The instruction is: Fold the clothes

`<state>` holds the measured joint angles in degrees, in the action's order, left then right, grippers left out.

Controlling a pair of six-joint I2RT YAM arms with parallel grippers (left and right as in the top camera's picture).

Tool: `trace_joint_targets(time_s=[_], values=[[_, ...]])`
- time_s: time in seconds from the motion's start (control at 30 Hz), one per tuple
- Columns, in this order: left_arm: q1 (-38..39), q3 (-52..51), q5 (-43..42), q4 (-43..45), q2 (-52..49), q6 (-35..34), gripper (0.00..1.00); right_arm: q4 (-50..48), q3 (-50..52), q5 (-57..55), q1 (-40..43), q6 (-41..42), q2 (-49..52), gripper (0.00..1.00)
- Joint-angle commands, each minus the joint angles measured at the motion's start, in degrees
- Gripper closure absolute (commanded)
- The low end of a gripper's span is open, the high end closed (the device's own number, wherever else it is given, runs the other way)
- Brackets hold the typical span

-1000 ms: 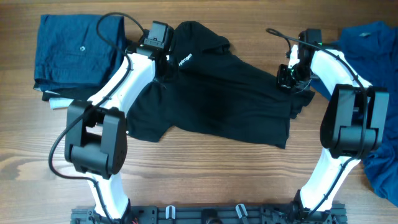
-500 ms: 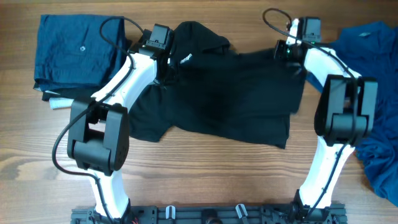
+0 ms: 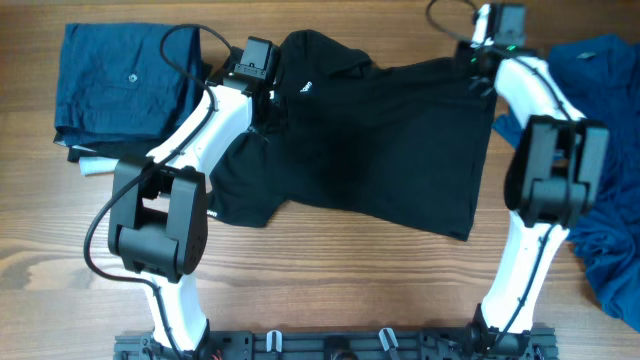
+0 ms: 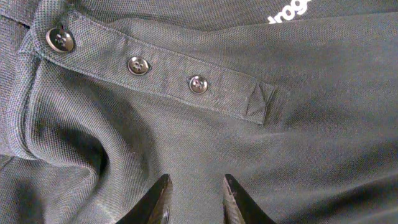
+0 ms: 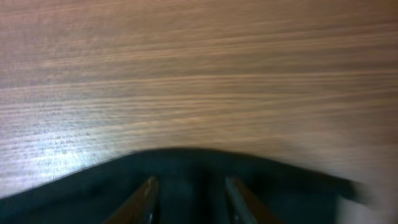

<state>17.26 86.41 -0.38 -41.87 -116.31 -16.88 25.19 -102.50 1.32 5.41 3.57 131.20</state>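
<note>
Wood-grain table, brown, matte, long straight streaks. Three garments on it: one black, two blue.

Black shirt spread mid-table, mostly flat. Short sleeves, collar at the left end, one sleeve sticking out on the left, hem on the right running down the table. Close up: piqué knit, fine pebbled texture, soft creases bunched near the collar. Placket a straight strip, ending in a stitched box with an X. Three buttons on it, dark and round. White logo lettering beside the placket, cut off at the top of the left wrist view.

Blue stack far left: neat folded rectangle, crinkled surface, one small round dot on top. Blue heap at the right edge: crumpled, partly out of view.

Two arms, white links, black joints: left arm, right arm.

Left gripper down at the shirt's chest just below the placket. Fingers apart, flat cloth showing in the gap, nothing visibly pinched.

Right gripper at the shirt's far right corner, view blurred. Fingers apart, over the dark cloth edge, bare wood beyond. Cannot tell whether touching the cloth.
</note>
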Motion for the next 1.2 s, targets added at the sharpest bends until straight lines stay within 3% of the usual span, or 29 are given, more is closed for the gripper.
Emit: trace_joint_targets(time_s=[0.0,0.03,0.07,0.17,0.3,0.6,0.93,1.1,1.17], values=[[0.3,-0.4,-0.7,0.3,-0.8,-0.3,0.73,9.6,-3.3,-2.0,5.6,4.5,-10.7,0.73],[0.3,-0.4,-0.7,0.3,-0.8,-0.3,0.73,13.8,-3.3,-1.9,7.4,6.6,-11.1,0.88],[0.3,-0.4,-0.7,0.3,-0.8,-0.3,0.73,20.2,-2.6,-0.5,10.5,8.2,-10.5,0.96],[0.3,-0.4,-0.7,0.3,-0.8,-0.3,0.73,23.2,2.1,6.5,13.9,5.2,-9.1,0.96],[0.3,-0.4,-0.7,0.3,-0.8,-0.3,0.72,24.5,9.4,7.8,15.8,5.4,-8.3,0.96],[0.3,-0.4,-0.7,-0.6,-0.8,-0.5,0.72,11.2,17.1,-0.7,16.9,4.2,-5.6,0.95],[0.3,-0.4,-0.7,-0.6,-0.8,-0.6,0.71,-14.5,16.8,0.0,23.4,5.5,4.2,0.96],[0.3,-0.4,-0.7,-0.4,-0.8,-0.6,0.69,-15.1,10.7,1.5,24.7,0.3,4.2,0.96],[0.3,-0.4,-0.7,-0.1,-0.8,-0.5,0.67,-10.7,5.0,1.7,24.7,-3.7,3.9,0.96]])
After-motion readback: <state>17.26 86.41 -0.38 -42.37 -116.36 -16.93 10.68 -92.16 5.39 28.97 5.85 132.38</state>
